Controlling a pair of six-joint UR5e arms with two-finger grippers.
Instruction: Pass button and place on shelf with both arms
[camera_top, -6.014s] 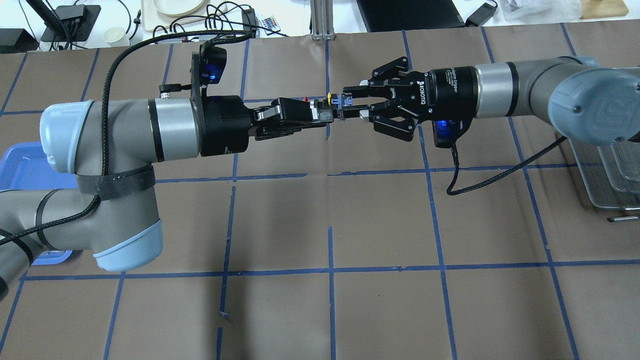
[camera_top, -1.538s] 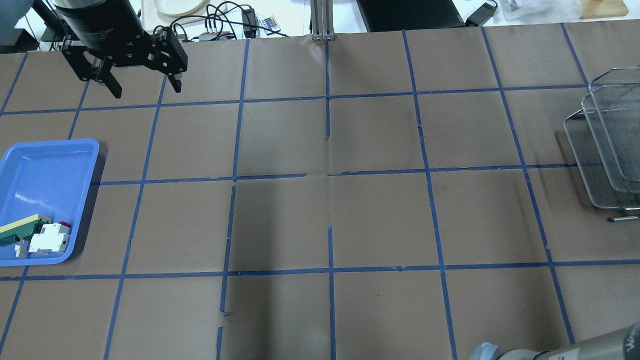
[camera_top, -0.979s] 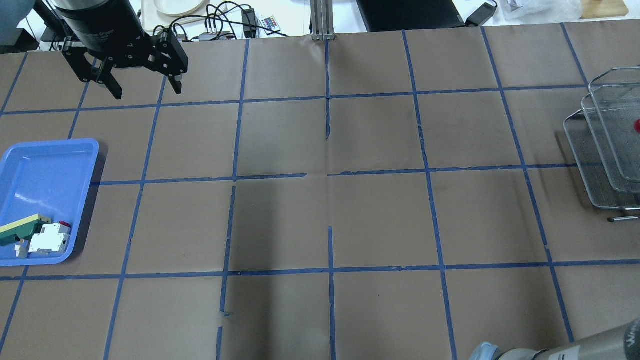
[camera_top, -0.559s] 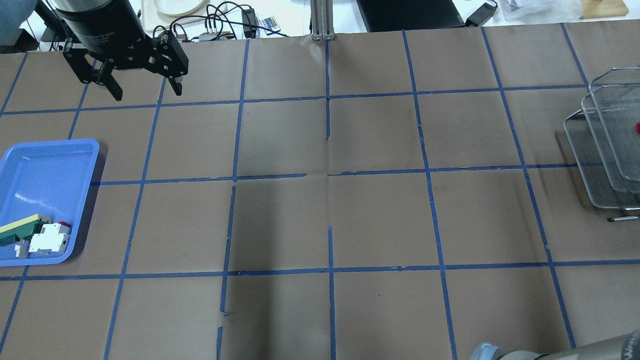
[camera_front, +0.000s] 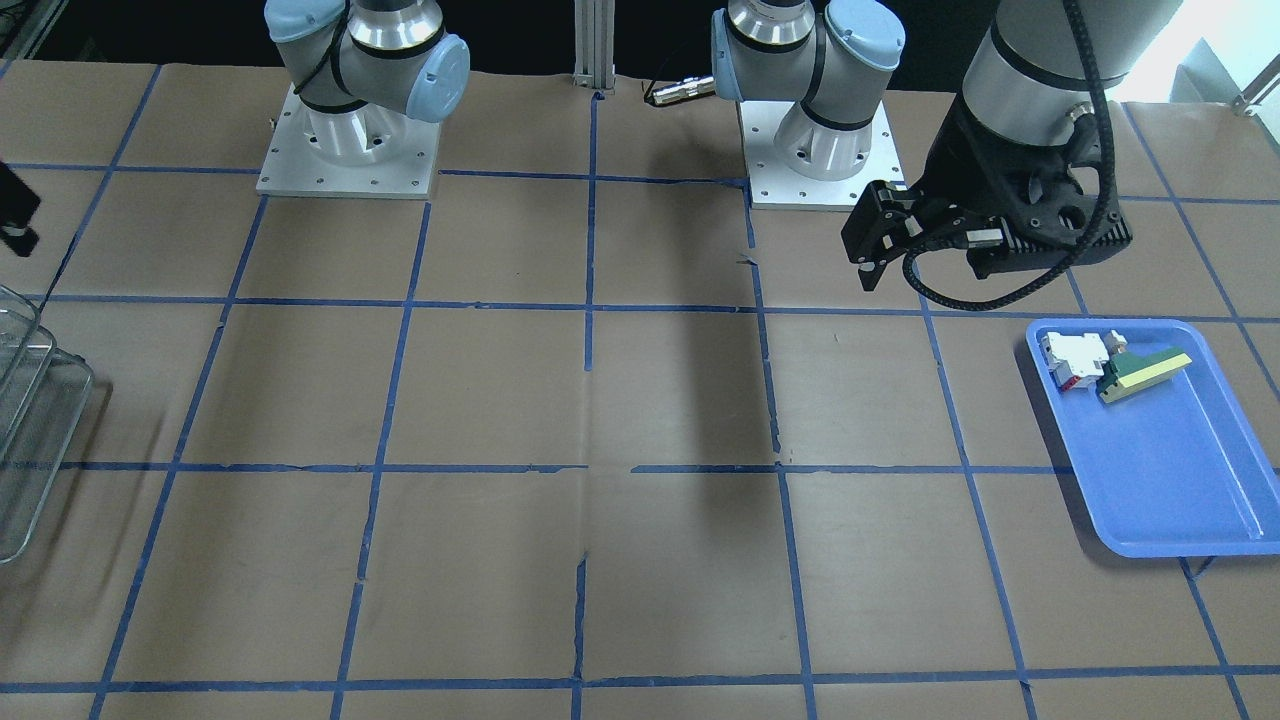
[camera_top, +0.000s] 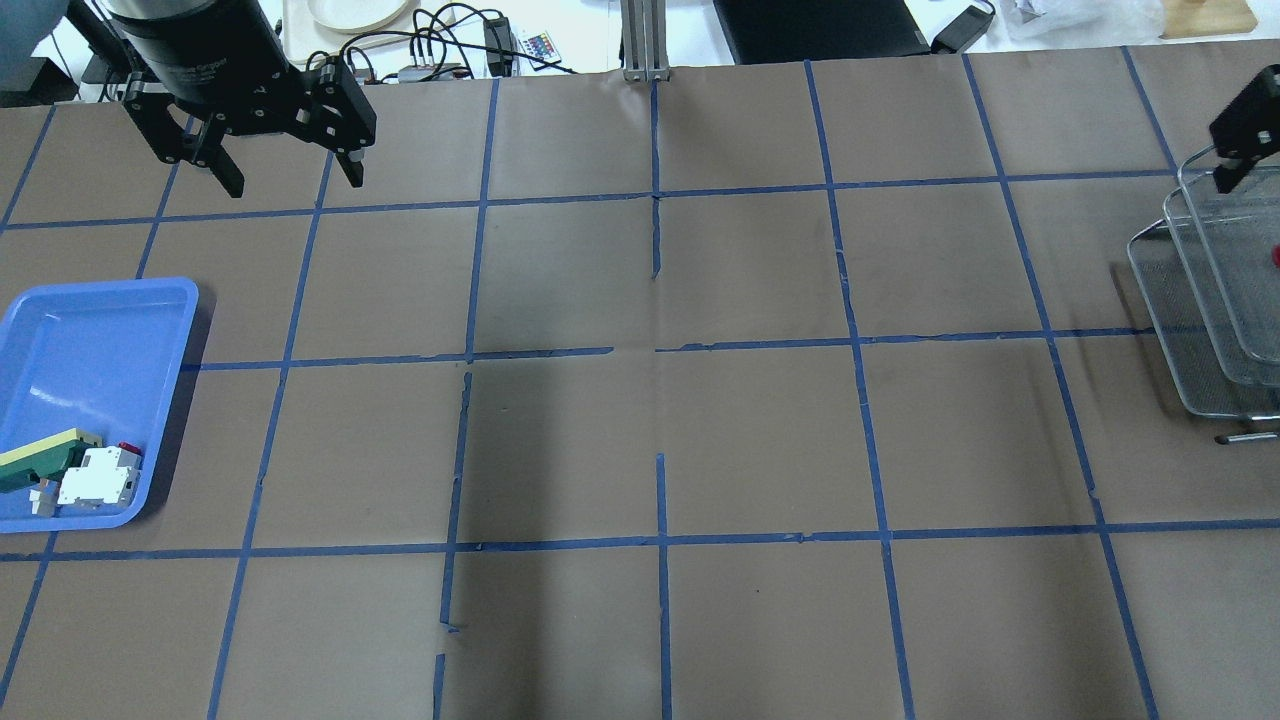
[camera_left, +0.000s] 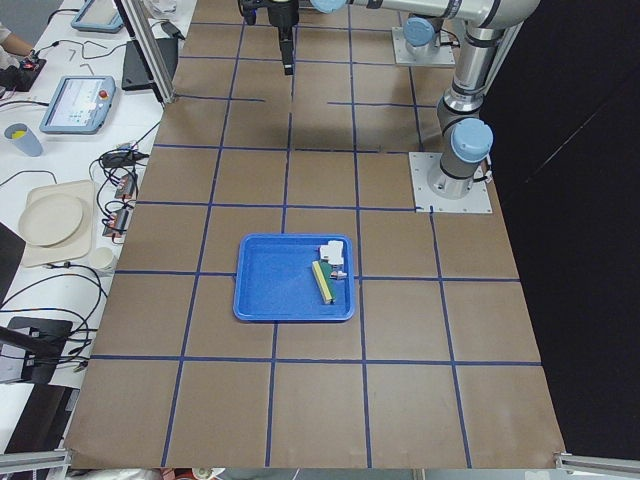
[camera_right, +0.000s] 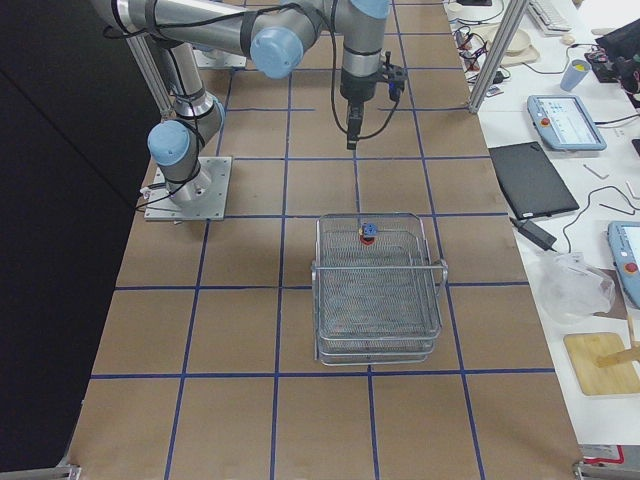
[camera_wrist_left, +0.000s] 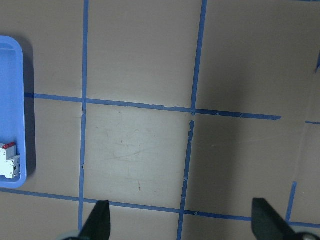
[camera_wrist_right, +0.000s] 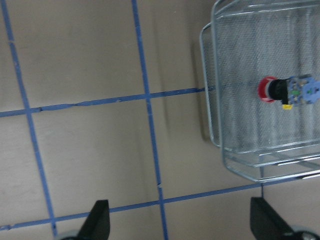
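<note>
The button (camera_wrist_right: 286, 91) lies on its side in the top tier of the wire-mesh shelf (camera_wrist_right: 210, 100), red cap toward the rim. It also shows in the exterior right view (camera_right: 367, 233) and as a red spot at the overhead view's right edge (camera_top: 1275, 253). My right gripper (camera_wrist_right: 180, 225) is open and empty, above the table beside the shelf (camera_right: 378, 290). One of its fingers (camera_top: 1240, 130) shows at the overhead view's right edge. My left gripper (camera_top: 295, 182) is open and empty, high over the far left of the table.
A blue tray (camera_top: 90, 340) at the table's left edge holds a white-and-red block (camera_top: 97, 477) and a green-and-yellow wedge (camera_top: 40, 455). Cables and a plate lie beyond the far table edge. Both arm bases (camera_front: 350, 150) stand at the robot's side of the table.
Six seconds ago both grippers met at the table's middle around the button. Since then they have parted and the button lies on the shelf. In the last half second the right gripper's finger entered the overhead view.
</note>
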